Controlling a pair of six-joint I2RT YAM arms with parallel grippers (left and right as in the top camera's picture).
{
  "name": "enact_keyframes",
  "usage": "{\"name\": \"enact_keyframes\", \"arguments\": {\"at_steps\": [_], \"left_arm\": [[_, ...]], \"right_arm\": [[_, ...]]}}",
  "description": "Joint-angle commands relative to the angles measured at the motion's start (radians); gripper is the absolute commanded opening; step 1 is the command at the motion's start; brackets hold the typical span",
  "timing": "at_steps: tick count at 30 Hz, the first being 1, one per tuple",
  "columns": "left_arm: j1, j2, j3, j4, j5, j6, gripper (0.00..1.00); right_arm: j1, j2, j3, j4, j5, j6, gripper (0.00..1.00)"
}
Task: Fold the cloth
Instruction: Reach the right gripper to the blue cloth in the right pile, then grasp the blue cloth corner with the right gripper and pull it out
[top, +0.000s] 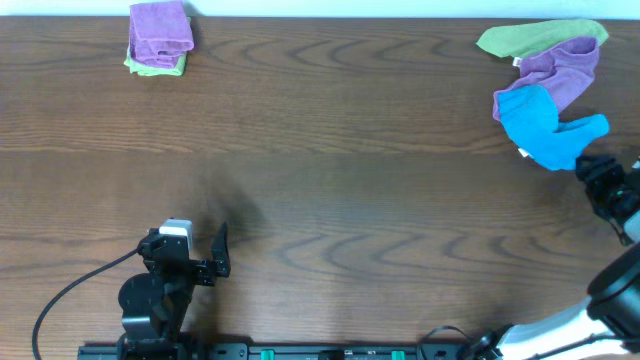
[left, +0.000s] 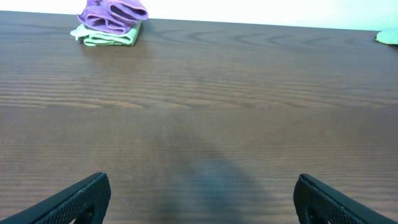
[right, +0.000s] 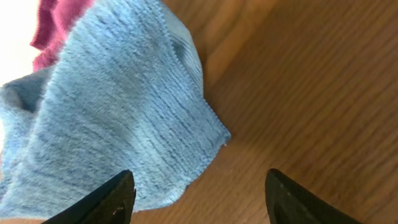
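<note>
Left gripper (top: 220, 255) sits at the near edge, jaws wide apart, nothing in them. Right gripper (right: 198, 183) is out at the right side, low over the table (top: 350, 150). Its jaws are apart with a corner of the cloth (top: 545, 125) lying between them, not clamped on anything we can see.

The cloth is crumpled at far right, its far side touching a purple cloth (top: 560, 65); a green cloth (top: 540, 37) lies beyond that.

Step in hand, as we read it: grab the cloth and pull it onto open table before folding.
- Pinch only the blue layer at the hem, not so deep that we take the purple cloth too.
- Drag slowly toward centre and watch that nothing rides along.
- The white tag (top: 523, 152) on the cloth's near-left edge likely marks a corner, which helps when spreading.

Far left is a folded purple-on-green stack (top: 160, 38), well apart. We leave it.
</note>
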Motion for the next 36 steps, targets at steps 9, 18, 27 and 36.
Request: {"name": "enact_keyframes", "arguments": {"at_steps": [9, 18, 27, 36], "left_arm": [[-0.002, -0.006, -0.022, -0.002, -0.01, 0.004, 0.95], [-0.002, -0.006, -0.022, -0.002, -0.01, 0.004, 0.95], [-0.002, -0.006, -0.022, -0.002, -0.01, 0.004, 0.95], [-0.002, -0.006, -0.022, -0.002, -0.01, 0.004, 0.95]], "right_arm": [[0.01, 0.102, 0.105, -0.064, -0.048, -0.023, 0.58], [0.046, 0.139, 0.109, -0.023, -0.033, -0.01, 0.5], [0.056, 0.18, 0.123, 0.013, -0.032, 0.016, 0.18], [0.058, 0.177, 0.183, -0.07, -0.101, 0.034, 0.01]]}}
